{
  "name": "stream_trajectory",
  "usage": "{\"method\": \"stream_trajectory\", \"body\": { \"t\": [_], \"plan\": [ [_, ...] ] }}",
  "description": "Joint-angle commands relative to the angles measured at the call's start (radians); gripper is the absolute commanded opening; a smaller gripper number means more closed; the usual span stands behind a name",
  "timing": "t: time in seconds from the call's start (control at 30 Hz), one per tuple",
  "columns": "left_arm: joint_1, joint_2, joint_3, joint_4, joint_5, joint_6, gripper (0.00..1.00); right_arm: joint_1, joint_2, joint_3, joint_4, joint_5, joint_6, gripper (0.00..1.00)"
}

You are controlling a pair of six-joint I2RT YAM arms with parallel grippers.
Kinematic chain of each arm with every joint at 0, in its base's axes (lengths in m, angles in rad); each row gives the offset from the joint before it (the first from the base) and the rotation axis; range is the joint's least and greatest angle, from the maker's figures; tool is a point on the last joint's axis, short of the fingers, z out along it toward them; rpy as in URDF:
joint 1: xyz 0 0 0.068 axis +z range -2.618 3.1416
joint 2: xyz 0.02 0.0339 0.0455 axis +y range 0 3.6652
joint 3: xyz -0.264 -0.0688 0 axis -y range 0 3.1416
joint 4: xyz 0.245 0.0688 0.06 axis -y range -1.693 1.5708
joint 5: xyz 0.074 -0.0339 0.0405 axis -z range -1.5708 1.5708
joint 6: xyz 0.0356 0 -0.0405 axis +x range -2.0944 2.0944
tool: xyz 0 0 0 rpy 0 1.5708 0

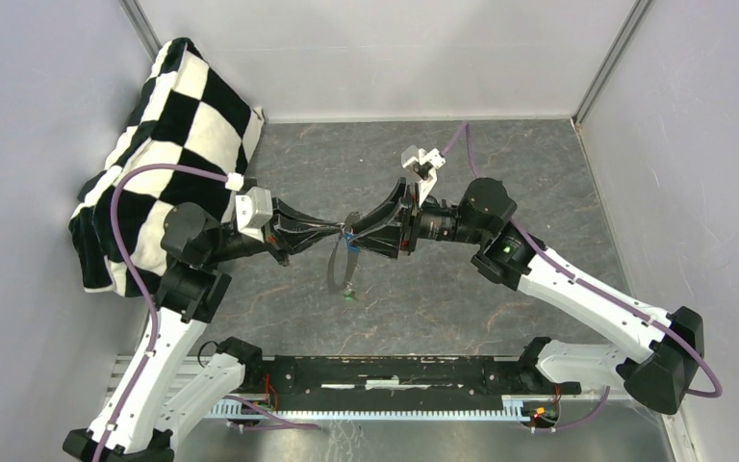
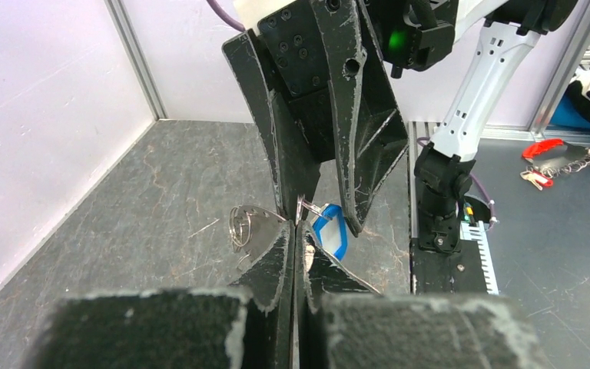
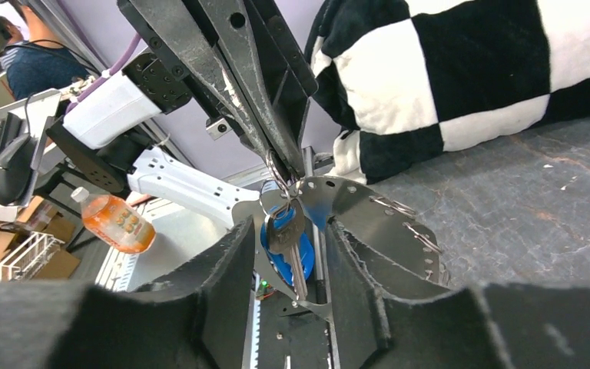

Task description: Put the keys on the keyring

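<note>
We are seeing the left gripper (image 1: pixel 338 231) and the right gripper (image 1: pixel 355 236) meeting tip to tip above the middle of the table (image 1: pixel 500 173), the first reaching in from the left and the second from the right. The keyring (image 1: pixel 335 269) is hanging down from the closed tips of the left gripper. One key (image 3: pixel 283 250) is hanging between the parted fingers of the right gripper, and the other key (image 1: pixel 350 295) is hanging just beside it. Behind the left arm, we are finding a cushion (image 1: pixel 183 115) leaning in the far left corner.
</note>
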Motion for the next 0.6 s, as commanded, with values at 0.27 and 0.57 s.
{"method": "stream_trajectory", "body": {
  "t": [0.27, 0.57],
  "plan": [
    [-0.002, -0.019, -0.005, 0.039, -0.043, -0.022, 0.02, 0.004, 0.002, 0.057, -0.032, 0.052, -0.055, 0.11],
    [-0.002, -0.021, -0.007, 0.07, -0.033, -0.041, 0.02, 0.004, -0.008, 0.013, -0.037, 0.014, -0.036, 0.02]
  ]
}}
